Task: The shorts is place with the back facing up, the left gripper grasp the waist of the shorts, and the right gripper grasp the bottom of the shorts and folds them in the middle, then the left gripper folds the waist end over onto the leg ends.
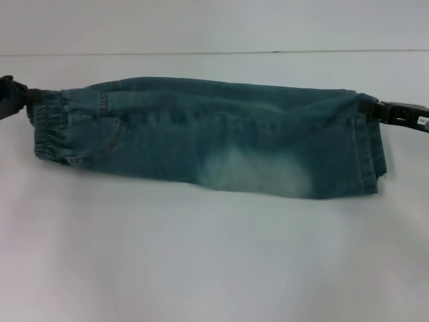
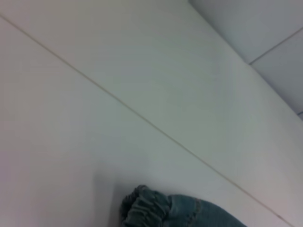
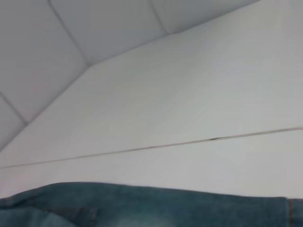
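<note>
The blue denim shorts [image 1: 214,137] with a stretchy gathered waist are held up over the white table [image 1: 214,268], folded in half along their length so they make one long band. The waist end is on the robot's left side and the leg ends are on its right side. A pocket shows near the waist, and there is a pale faded patch in the middle of the cloth. The left hand [image 1: 15,96], which is black, is at the top corner of the waist and touches the cloth there; it looks closed on the waist, but most of it is off the edge of the head view. The right hand [image 1: 375,109], also black, is at the top corner of the leg ends and looks pinched on the hem. The left wrist view shows only the bunched waist [image 2: 142,208] held up over the table, with none of the hand's own fingers. The right wrist view shows the long folded edge of the denim and a thin seam line [image 3: 189,142] crossing the table behind it.
</note>
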